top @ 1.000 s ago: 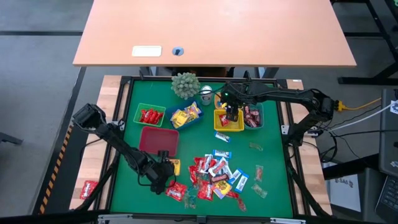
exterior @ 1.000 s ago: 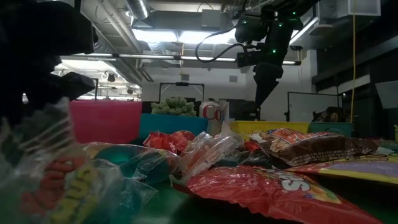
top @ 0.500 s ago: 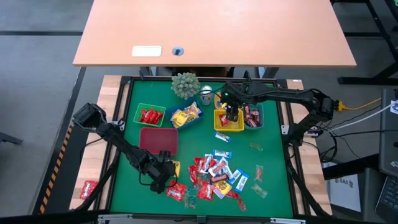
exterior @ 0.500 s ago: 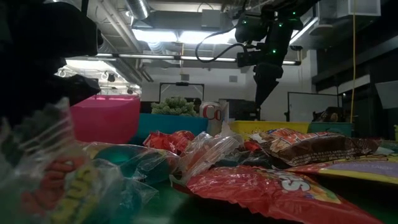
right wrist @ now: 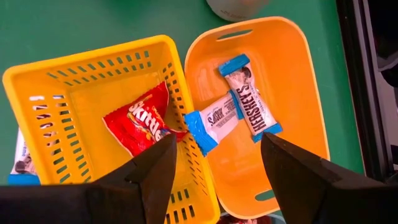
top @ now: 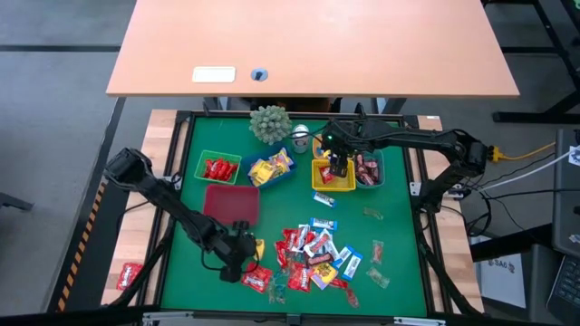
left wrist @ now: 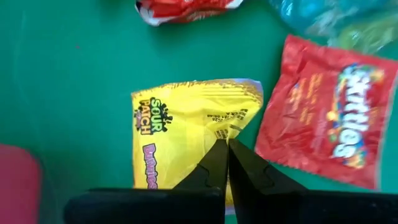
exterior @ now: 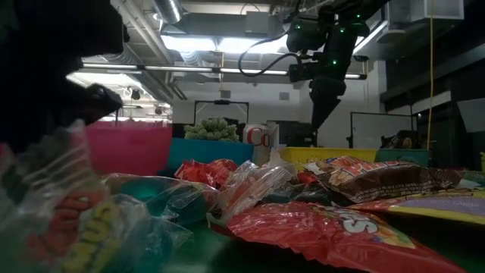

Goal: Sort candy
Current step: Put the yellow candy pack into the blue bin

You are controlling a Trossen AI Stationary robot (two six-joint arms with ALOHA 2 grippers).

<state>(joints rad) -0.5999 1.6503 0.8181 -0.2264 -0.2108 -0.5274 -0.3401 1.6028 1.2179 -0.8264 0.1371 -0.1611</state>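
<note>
The candy lies in a loose pile (top: 313,255) on the green mat, near the front edge. A yellow Sour Patch packet (left wrist: 186,130) is at the pile's left side, beside a red Skittles packet (left wrist: 329,124). My left gripper (left wrist: 224,143) is down on the yellow packet (top: 257,244), fingers shut. My right gripper (right wrist: 217,168) hangs open above the yellow bin (right wrist: 74,93), also seen at the far right (top: 338,169). That bin holds a red packet (right wrist: 137,124). The orange bin (right wrist: 292,56) holds two blue-and-white bars. My left gripper pinches the yellow packet at a crinkled spot near its right edge (left wrist: 235,129), between the two shut fingertips. The fingers slant down onto it from above. The rest of the packet is starting to come up off the mat.
A green bin (top: 217,168) with red candy, a blue bin (top: 272,167) with yellow candy, a pink bin (top: 231,204) and a teal bin (top: 370,168) stand on the far half. A plant (top: 269,124) and a can (top: 301,134) are at the back. One red packet (top: 129,274) lies off the mat.
My left gripper has shut on the yellow packet while staying at about the same spot by the pile's left side. The packet is starting to come up off the mat.
</note>
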